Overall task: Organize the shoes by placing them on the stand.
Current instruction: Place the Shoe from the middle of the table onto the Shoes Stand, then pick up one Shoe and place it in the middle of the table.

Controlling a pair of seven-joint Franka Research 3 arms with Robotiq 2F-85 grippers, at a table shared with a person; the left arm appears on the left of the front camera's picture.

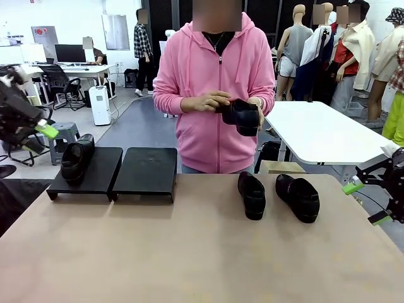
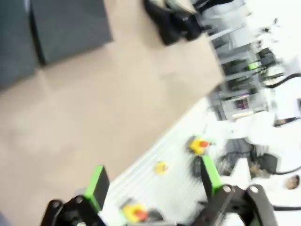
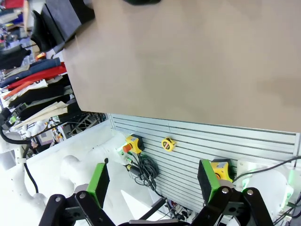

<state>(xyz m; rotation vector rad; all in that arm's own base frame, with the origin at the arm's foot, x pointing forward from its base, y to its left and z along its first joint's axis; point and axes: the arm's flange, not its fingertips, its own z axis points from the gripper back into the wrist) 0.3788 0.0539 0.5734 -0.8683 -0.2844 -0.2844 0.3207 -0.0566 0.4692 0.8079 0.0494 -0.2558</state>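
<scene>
The stand (image 1: 146, 169) is a low black platform of two sections at the table's far left. One black shoe (image 1: 77, 158) lies on its left section. Two more shoes (image 1: 252, 194) (image 1: 298, 197) lie side by side on the table at the right. The person in a pink hoodie holds a fourth shoe (image 1: 241, 115) in both hands at chest height. My left gripper (image 1: 39, 123) hovers open at the left edge, just left of the stand. The right gripper (image 1: 366, 203) is open at the right edge, beside the table. Each wrist view shows its own gripper (image 2: 153, 181) (image 3: 153, 180) spread and empty.
The tan table (image 1: 202, 252) has free room across its middle and front. In the blurred left wrist view, the stand (image 2: 61, 28) and the two shoes (image 2: 171, 21) sit at the top. A white table (image 1: 322, 132) stands behind the person.
</scene>
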